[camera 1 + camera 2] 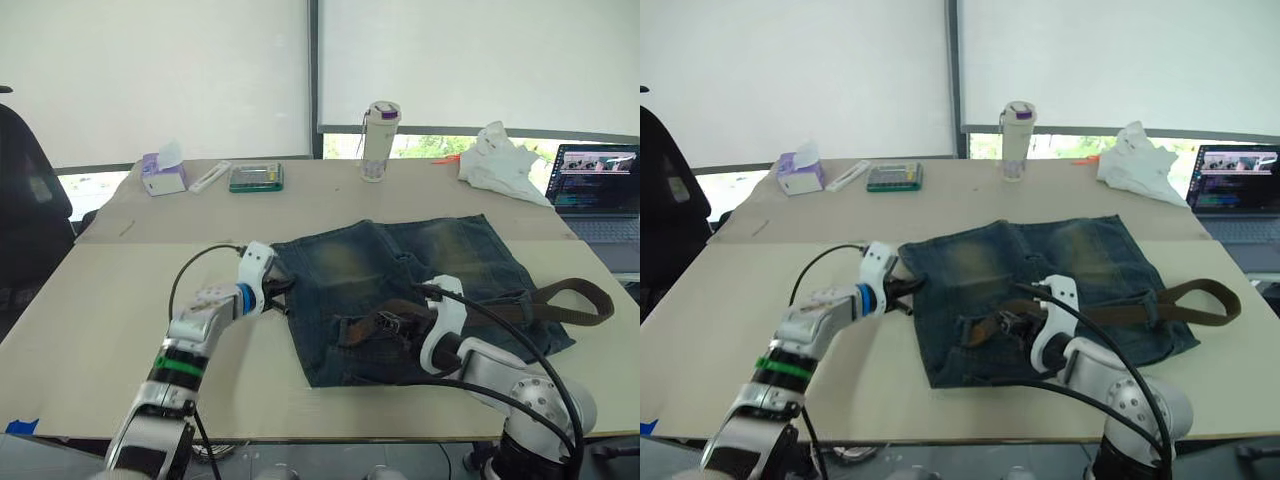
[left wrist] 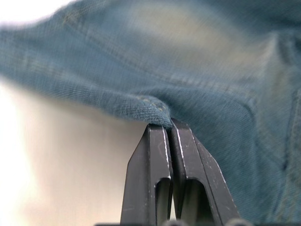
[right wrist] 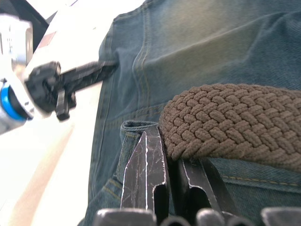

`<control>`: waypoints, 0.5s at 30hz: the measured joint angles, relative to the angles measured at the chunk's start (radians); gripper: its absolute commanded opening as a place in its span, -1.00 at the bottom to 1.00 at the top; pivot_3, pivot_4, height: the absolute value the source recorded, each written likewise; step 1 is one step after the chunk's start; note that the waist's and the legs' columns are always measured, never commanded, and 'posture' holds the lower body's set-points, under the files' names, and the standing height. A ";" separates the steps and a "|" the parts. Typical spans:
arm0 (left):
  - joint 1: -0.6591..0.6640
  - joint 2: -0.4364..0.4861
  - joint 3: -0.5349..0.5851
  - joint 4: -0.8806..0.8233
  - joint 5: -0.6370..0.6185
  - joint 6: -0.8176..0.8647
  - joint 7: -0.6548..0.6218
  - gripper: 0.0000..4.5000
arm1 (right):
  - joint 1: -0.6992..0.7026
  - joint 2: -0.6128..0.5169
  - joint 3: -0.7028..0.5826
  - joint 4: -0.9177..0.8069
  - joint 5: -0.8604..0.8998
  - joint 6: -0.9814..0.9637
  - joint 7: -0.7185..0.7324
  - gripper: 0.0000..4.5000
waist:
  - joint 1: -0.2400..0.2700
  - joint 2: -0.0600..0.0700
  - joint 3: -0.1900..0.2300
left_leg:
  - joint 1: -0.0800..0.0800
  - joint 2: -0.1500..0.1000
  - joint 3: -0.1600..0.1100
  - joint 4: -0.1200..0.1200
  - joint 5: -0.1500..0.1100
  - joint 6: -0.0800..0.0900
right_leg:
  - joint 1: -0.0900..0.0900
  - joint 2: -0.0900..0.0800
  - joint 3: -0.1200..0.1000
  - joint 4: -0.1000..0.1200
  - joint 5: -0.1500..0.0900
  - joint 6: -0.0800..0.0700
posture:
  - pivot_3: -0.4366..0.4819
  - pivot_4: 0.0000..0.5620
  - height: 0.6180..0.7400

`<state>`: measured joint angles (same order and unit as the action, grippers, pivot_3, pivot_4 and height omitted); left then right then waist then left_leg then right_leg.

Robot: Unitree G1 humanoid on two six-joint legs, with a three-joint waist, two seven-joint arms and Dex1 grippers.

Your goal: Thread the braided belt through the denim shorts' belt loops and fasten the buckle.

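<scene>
Across the worktop (image 1: 120, 300), left gripper (image 1: 282, 293) pinches the denim shorts (image 1: 400, 260) taut while right gripper (image 3: 170, 155), closed, feeds the braided belt (image 3: 235, 122).

Head stereo overview; wrist close-ups on denim shorts (image 1: 400, 290)

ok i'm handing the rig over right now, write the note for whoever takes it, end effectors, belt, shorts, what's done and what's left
Left end effector: shut on the left edge of the shorts, holding the cloth.
Right end effector: fingers together at the waistband, with the belt lying over them; whether it grips the belt is unclear.
Shorts lie flat on the table, waistband toward the robot.
Belt lies along the waistband; one end hangs in a curve off the shorts' right side.
No buckle shows.
Done: belt partly along the waistband; loops passed can't be counted.
Left: finish threading, fasten the buckle.
</scene>
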<state>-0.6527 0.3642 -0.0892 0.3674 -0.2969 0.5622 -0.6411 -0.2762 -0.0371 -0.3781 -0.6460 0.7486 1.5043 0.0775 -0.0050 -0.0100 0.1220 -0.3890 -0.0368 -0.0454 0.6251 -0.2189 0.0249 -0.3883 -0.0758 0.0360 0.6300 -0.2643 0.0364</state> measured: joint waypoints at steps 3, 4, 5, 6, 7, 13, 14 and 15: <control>0.020 0.023 -0.007 -0.025 -0.020 -0.011 -0.110 -0.59 | -0.021 0.031 0.008 0.060 -0.035 -0.038 -0.030 -1.00 | -0.015 0.000 0.000 | 0.000 0.001 0.000 -0.001 0.000 0.000 | -0.001 0.000 0.002 0.000 0.000 0.000 | -0.05 -0.47 1.00; 0.049 0.043 -0.006 -0.055 -0.031 -0.010 -0.150 -0.45 | -0.022 0.040 0.010 0.075 -0.042 -0.052 -0.038 -1.00 | -0.019 0.000 0.000 | 0.001 0.002 0.000 -0.001 0.000 0.000 | -0.001 0.000 0.002 0.001 0.000 0.000 | -0.05 -0.47 1.00; 0.079 0.068 -0.003 -0.080 -0.050 -0.007 -0.186 -0.28 | -0.022 0.055 0.009 0.085 -0.048 -0.066 -0.042 -1.00 | -0.023 0.000 0.000 | 0.001 0.002 0.000 -0.002 0.000 0.000 | -0.001 0.001 0.003 0.001 0.000 0.000 | -0.05 -0.47 1.00; 0.120 0.098 0.015 -0.113 -0.078 0.011 -0.234 -0.14 | -0.022 0.073 0.004 0.095 -0.051 -0.083 -0.050 -1.00 | -0.029 0.000 0.000 | 0.001 0.003 -0.001 -0.002 0.000 0.000 | -0.002 0.001 0.003 0.001 0.000 0.000 | -0.05 -0.47 1.00; 0.148 0.119 0.030 -0.133 -0.102 0.025 -0.266 0.02 | -0.022 0.086 -0.001 0.100 -0.052 -0.092 -0.056 -1.00 | -0.031 0.001 0.000 | 0.000 0.003 -0.002 -0.002 0.000 0.000 | -0.002 0.000 0.003 0.001 0.000 0.000 | -0.05 -0.47 1.00; 0.284 0.324 0.075 -0.315 -0.243 0.092 -0.550 0.02 | -0.026 0.137 0.001 0.152 -0.056 -0.147 -0.066 -1.00 | -0.033 0.002 0.001 | 0.001 0.003 -0.003 -0.003 0.000 0.000 | 0.000 -0.002 0.003 0.000 0.000 0.000 | -0.05 -0.47 1.00; 0.302 0.334 0.076 -0.329 -0.252 0.090 -0.578 0.02 | -0.026 0.141 0.007 0.166 -0.058 -0.150 -0.066 -1.00 | -0.029 0.002 0.001 | 0.001 0.003 -0.003 -0.003 0.000 0.000 | 0.000 -0.003 0.003 0.000 0.000 0.000 | -0.05 -0.47 1.00; 0.313 0.334 0.075 -0.334 -0.255 0.088 -0.589 0.02 | -0.026 0.144 0.013 0.176 -0.058 -0.155 -0.066 -1.00 | -0.027 0.003 0.001 | 0.001 0.003 -0.003 -0.002 0.000 0.000 | 0.000 -0.003 0.003 -0.001 0.000 0.000 | -0.05 -0.47 1.00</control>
<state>-0.3397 0.6983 -0.0143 0.0339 -0.5515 0.6501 -1.2305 -0.3018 0.1068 -0.3650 -0.4697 0.6906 1.3495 0.0120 -0.0323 -0.0075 0.1234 -0.3878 -0.0336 -0.0485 0.6227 -0.2189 0.0248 -0.3887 -0.0790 0.0392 0.6292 -0.2643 0.0360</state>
